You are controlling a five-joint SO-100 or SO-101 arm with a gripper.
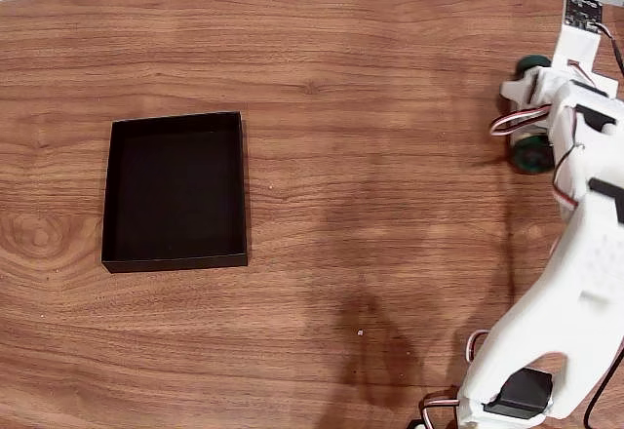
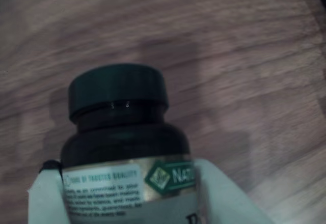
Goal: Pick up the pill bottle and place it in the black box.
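Wood-grain surface (image 1: 322, 156) carries the box (image 1: 175, 191) far left in the fixed view; the hand (image 2: 127, 193) brackets the bottle (image 2: 119, 127) (already lifted): carry it left to the box.

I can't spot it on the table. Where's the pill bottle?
In the fixed view the pill bottle sits at the right edge under the arm; in the wrist view it is between the gripper's white fingers.

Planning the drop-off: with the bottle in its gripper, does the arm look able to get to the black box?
Probably yes. The gripper is around the bottle at the right of the fixed view, and bare table lies between it and the empty box. Whether its reach stretches that far is uncertain.
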